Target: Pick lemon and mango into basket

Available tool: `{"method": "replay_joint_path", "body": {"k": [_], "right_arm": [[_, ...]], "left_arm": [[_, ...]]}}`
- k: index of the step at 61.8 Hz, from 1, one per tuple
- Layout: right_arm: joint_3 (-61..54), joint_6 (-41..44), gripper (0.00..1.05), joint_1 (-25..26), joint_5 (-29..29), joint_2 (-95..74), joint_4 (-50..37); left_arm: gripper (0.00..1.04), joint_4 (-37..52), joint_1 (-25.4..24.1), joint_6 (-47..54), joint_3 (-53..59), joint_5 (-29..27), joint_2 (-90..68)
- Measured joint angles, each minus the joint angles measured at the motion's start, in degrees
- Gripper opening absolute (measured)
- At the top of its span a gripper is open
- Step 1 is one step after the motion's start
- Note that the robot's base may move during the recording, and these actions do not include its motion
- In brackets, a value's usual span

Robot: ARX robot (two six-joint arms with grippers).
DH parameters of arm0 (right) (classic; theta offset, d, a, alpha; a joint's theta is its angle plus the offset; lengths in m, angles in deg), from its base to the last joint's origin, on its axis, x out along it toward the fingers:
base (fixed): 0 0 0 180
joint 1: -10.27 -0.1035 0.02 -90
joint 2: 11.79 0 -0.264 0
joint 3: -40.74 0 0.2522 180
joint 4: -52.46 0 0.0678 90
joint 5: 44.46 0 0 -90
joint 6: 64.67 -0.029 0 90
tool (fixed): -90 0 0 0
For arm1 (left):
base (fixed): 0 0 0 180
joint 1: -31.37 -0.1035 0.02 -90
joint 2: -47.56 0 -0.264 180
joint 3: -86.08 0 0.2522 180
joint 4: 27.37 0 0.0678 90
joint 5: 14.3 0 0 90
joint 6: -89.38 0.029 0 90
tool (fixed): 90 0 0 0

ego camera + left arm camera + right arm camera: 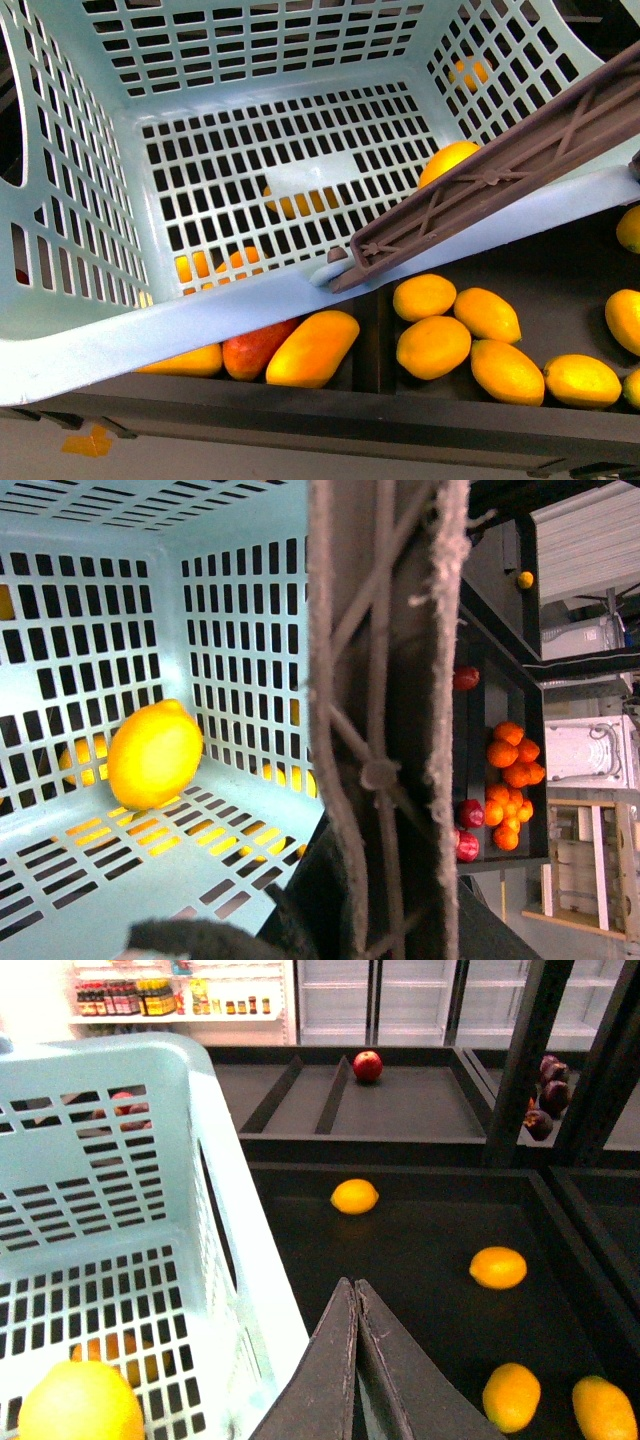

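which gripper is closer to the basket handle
Left: the handle fills its wrist view, close up. The right gripper is outside the basket, over the fruit tray, handle unseen there.

The basket [125, 130] stands open on top, most of its slotted floor bare, but the brown handle [500, 170] slants across its near right corner over the lemon [447, 160], and the front rim [150, 335] overhangs the mango [312, 348] in the bin [300, 405] below.

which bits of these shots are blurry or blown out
Left wrist view: the brown plastic basket handle is close to the lens and blurred, and the bright yellow oval lemon glares, nearly washed out. Right wrist view: the far shelf of bottles is overexposed. Front view: the light teal slotted basket is evenly lit and sharp.
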Motion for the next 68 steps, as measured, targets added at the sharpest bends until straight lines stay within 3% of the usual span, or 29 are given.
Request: {"method": "replay_joint_path", "body": {"k": [19, 52, 68], "right_arm": [[-3.58, 0.07, 0.04, 0.26, 0.26, 10.08, 6.4], [-3.82, 0.02, 0.97, 0.26, 0.26, 10.99, 6.69], [-3.82, 0.02, 0.96, 0.37, 0.0, 10.99, 6.69]], "left_arm": [[0.06, 0.0, -0.02, 0.11, 0.0, 0.07, 0.0], [0.06, 0.0, -0.02, 0.15, 0.0, -0.13, 0.0], [0.06, 0.02, 0.7, 0.24, 0.0, 0.26, 0.0]]}}
